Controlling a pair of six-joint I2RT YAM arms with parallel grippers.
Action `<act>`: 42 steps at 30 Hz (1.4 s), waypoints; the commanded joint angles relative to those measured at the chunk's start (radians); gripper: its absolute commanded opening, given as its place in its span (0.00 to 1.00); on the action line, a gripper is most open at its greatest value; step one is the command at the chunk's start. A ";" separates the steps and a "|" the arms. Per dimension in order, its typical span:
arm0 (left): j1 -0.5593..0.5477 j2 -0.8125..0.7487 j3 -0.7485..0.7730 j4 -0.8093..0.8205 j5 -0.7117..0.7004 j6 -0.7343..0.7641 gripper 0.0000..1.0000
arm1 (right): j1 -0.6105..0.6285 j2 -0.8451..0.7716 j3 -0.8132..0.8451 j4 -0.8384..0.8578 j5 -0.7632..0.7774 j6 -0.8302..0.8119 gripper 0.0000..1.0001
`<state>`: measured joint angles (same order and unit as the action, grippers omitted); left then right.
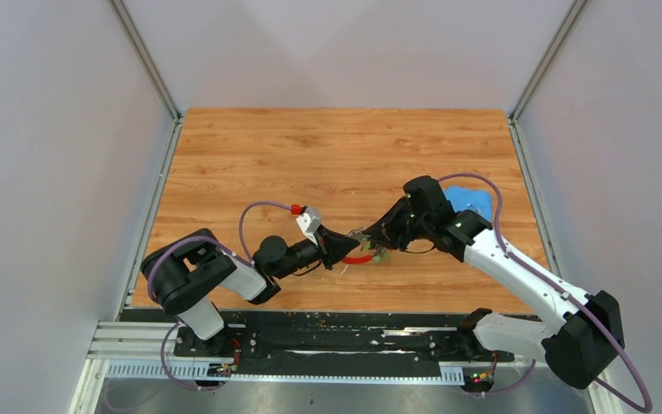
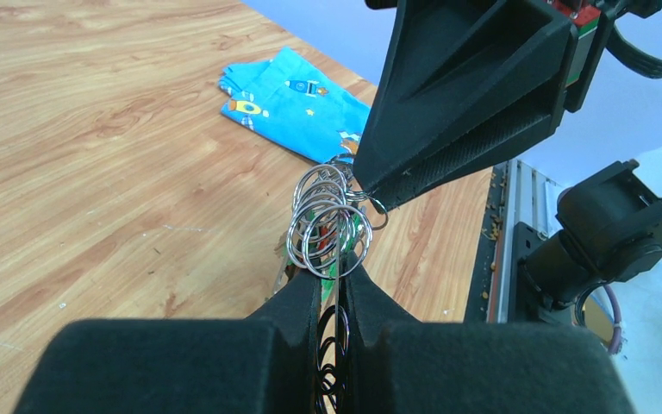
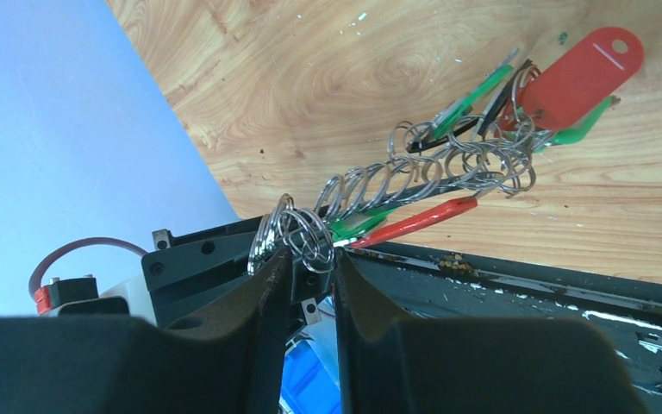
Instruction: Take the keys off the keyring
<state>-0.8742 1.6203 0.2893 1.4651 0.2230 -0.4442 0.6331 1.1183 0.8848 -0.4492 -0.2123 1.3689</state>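
- Left claw [image 2: 334,278] at the bottom edge, fingers pressed close on the keyring [image 2: 326,226]: a bunch of stacked silver loops standing above the tips.
- Right claw [image 2: 369,197] slants down from upper right, tip touching the loops.
- Blue cloth [image 2: 297,97] lies beyond them on the wooden worktop [image 2: 95,172].

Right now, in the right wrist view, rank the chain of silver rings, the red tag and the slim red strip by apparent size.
1. chain of silver rings, longest by far.
2. red tag, broad.
3. slim red strip: as long as the tag but far thinner; seems nearer the camera, so true size unsure.
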 commanded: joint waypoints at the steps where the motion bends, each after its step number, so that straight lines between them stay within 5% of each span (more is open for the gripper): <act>1: -0.008 -0.003 0.006 0.074 -0.024 0.024 0.00 | 0.007 -0.005 -0.037 -0.020 -0.016 0.022 0.27; 42: -0.011 0.008 0.007 0.074 0.008 0.013 0.00 | 0.007 0.018 0.021 0.028 0.054 0.023 0.22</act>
<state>-0.8749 1.6279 0.2893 1.4651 0.2253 -0.4416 0.6346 1.1278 0.8688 -0.4171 -0.1883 1.3960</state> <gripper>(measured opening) 0.075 0.229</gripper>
